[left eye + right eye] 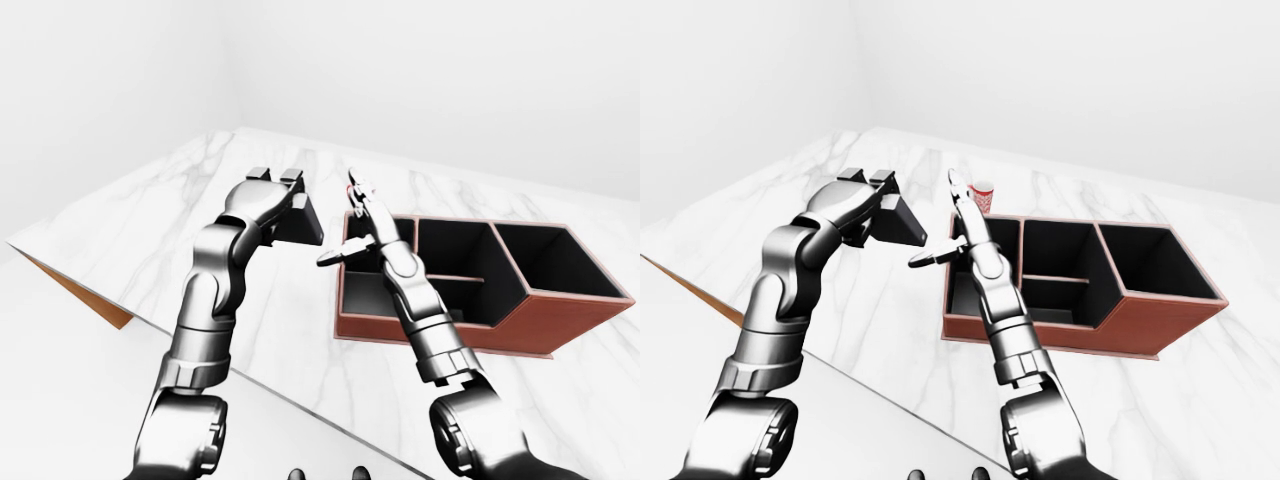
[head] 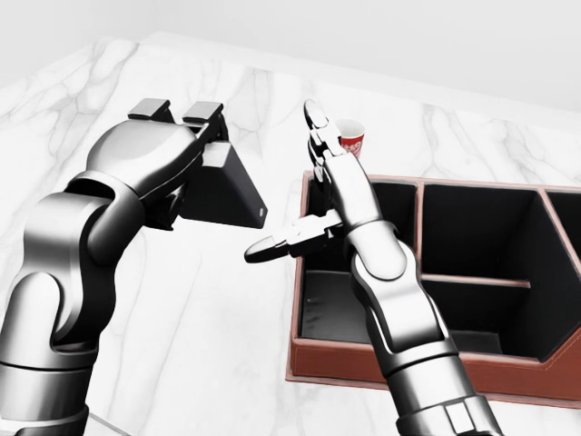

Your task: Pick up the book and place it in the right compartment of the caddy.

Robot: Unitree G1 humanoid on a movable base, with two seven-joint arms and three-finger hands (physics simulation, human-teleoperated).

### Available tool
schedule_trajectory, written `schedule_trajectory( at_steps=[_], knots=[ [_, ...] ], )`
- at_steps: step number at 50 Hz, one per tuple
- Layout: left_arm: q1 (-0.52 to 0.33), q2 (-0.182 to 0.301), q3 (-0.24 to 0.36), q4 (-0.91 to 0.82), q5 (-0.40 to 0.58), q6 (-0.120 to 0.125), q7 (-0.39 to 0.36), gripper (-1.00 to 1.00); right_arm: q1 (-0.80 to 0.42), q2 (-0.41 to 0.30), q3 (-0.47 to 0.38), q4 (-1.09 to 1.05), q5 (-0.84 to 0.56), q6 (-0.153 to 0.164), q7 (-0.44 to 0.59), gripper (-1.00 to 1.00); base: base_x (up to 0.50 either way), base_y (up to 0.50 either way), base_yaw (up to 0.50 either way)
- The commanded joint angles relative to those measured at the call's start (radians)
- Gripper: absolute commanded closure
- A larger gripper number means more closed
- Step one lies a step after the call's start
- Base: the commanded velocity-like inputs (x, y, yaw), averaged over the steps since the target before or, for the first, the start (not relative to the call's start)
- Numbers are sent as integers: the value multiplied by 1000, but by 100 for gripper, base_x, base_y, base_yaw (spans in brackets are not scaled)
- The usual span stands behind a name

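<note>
A dark book (image 2: 224,194) hangs above the marble table, left of the caddy, with my left hand (image 2: 192,136) shut on its upper edge. The brown caddy (image 2: 361,372) with black compartments lies at the right of the head view. Its right compartment (image 1: 545,260) shows in the left-eye view and holds nothing. My right hand (image 2: 289,186) is open over the caddy's left wall. Its fingers (image 2: 320,136) point up and its thumb (image 2: 277,242) reaches left, just under the book's lower right corner. I cannot tell whether it touches the book.
A red and white mug (image 2: 351,138) stands on the table just above the caddy's upper left corner, behind my right hand. The marble table (image 1: 150,230) ends at a near edge with a wood-coloured side (image 1: 88,298) at the lower left.
</note>
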Motion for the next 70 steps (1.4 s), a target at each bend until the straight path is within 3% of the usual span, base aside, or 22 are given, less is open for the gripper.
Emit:
schedule_trajectory(
  at_steps=[1,15,16,19,22,23,26,31,35,36,37,40,41,49,56,57,60,61,67,68,69,70],
  knots=[
    [-5,-7,15,-27,34,-13,18,100,6,20,15,-4,-17,7,-1,-100,0,0,0],
    [10,-23,5,-51,37,-11,10,100,-5,44,25,18,-28,-5,-5,-100,0,0,0],
    [10,-23,6,-52,36,-11,8,100,2,46,25,59,-29,-52,-9,-100,0,0,0],
    [9,-21,7,-42,35,-14,17,100,-9,49,26,21,-29,-6,-6,-100,0,0,0],
    [23,-29,1,-58,38,-13,11,100,-15,52,27,20,-29,0,-5,-100,0,0,0],
    [22,-30,1,-60,39,-12,8,100,-10,54,29,68,-32,-53,-11,-100,0,0,0],
    [23,-33,0,-62,40,-13,4,100,-23,54,28,17,-30,6,-5,-100,0,0,0],
    [31,-38,-2,-71,42,-14,-2,100,-32,53,28,17,-31,12,-3,-100,0,0,0],
    [42,-44,-5,-95,43,-15,-15,100,-36,54,28,29,-32,2,-2,-100,0,0,0],
    [47,-46,-6,-107,42,-14,-23,100,-27,57,30,76,-35,-53,-7,-100,0,0,0],
    [48,-47,-6,-114,44,-14,-27,100,-36,56,28,43,-33,-12,-2,-100,0,0,0],
    [47,-49,-6,-120,44,-14,-32,100,-34,57,29,30,-34,-1,-1,-100,0,0,0],
    [47,-49,-6,-126,44,-13,-37,100,-26,60,30,83,-36,-61,-7,-100,0,0,0],
    [42,-53,-4,-155,41,-10,-56,100,-36,70,36,45,-37,-10,-2,-100,0,0,0],
    [32,-47,3,-161,32,-5,-61,100,-26,77,40,64,-40,-26,-2,-100,0,0,0],
    [30,-47,2,-162,32,-4,-60,100,-21,79,39,121,-41,-84,-8,-100,0,0,0],
    [27,-46,2,-169,31,-2,-66,100,-29,79,38,82,-38,-37,-3,-100,0,0,0],
    [27,-47,2,-174,29,0,-71,100,-24,80,38,132,-40,-91,-8,-100,0,0,0],
    [39,-53,-4,-193,32,0,-76,100,-27,82,42,88,-41,-44,-3,-100,0,0,0],
    [42,-55,-4,-197,30,0,-76,100,-25,82,43,84,-44,-44,-4,-87,0,0,0],
    [41,-56,-3,-201,29,0,-76,100,-9,84,45,124,-50,-103,-13,100,0,0,0],
    [40,-56,-2,-202,28,1,-76,100,-14,85,43,87,-46,-65,-8,100,0,0,0]
  ],
)
